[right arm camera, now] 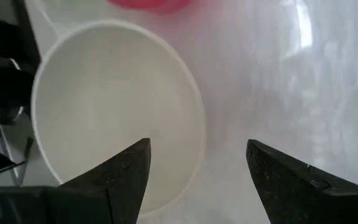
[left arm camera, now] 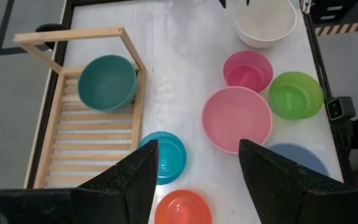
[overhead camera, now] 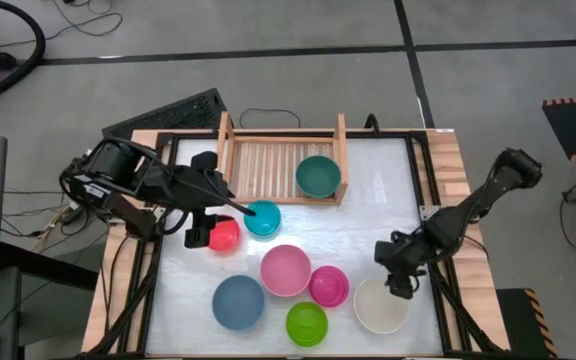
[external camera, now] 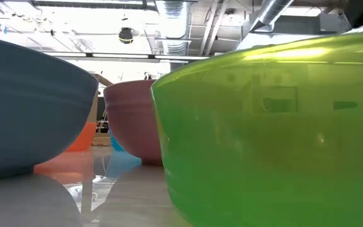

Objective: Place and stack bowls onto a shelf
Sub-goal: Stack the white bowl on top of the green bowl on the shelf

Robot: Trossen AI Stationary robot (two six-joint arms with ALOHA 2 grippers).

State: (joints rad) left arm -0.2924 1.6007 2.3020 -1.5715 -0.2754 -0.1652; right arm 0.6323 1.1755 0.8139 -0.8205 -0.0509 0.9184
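The wooden shelf (overhead camera: 268, 160) stands at the table's far side, with a dark green bowl (overhead camera: 318, 176) resting upright in its right part. On the table sit the teal (overhead camera: 262, 217), red-orange (overhead camera: 223, 234), pink (overhead camera: 285, 270), magenta (overhead camera: 328, 286), blue (overhead camera: 238, 302), lime green (overhead camera: 306, 323) and cream-white (overhead camera: 381, 306) bowls. My left gripper (left arm camera: 197, 168) hangs open high over the teal and red-orange bowls, holding nothing. My right gripper (right arm camera: 197, 168) is open just above the cream-white bowl's (right arm camera: 114, 106) far rim, one finger over its hollow and one over the bare table.
The table has a raised dark frame and wooden border (overhead camera: 453, 190). Bare white tabletop (overhead camera: 378, 200) lies between the shelf and my right arm. In the low view the lime green bowl (external camera: 270, 132) and the blue bowl (external camera: 24, 120) fill the foreground.
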